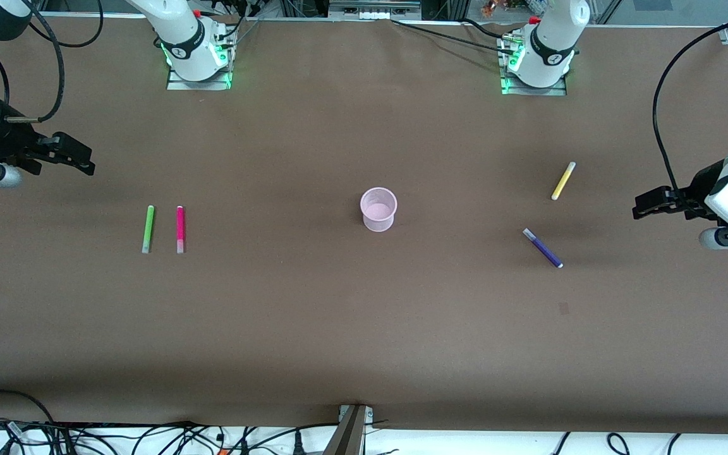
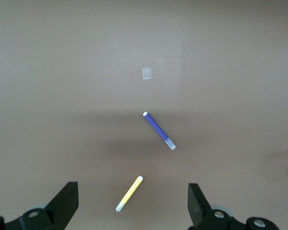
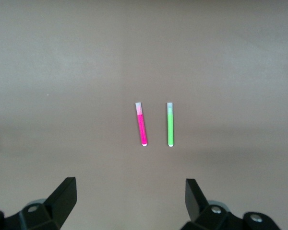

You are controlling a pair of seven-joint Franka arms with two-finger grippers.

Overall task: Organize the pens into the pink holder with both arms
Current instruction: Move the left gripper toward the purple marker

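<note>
The pink holder (image 1: 378,209) stands upright at the table's middle. A green pen (image 1: 148,229) and a magenta-pink pen (image 1: 180,229) lie side by side toward the right arm's end; both show in the right wrist view, green (image 3: 170,124) and pink (image 3: 141,124). A yellow pen (image 1: 563,181) and a dark purple pen (image 1: 543,248) lie toward the left arm's end; the left wrist view shows the yellow pen (image 2: 129,193) and the purple pen (image 2: 159,130). My right gripper (image 1: 79,161) (image 3: 130,194) is open and empty. My left gripper (image 1: 645,208) (image 2: 133,196) is open and empty above the table.
A small pale patch (image 1: 564,308) marks the brown table cover nearer the camera than the purple pen. Both arm bases (image 1: 198,57) stand along the table's edge farthest from the camera. Cables lie along the edge nearest the camera.
</note>
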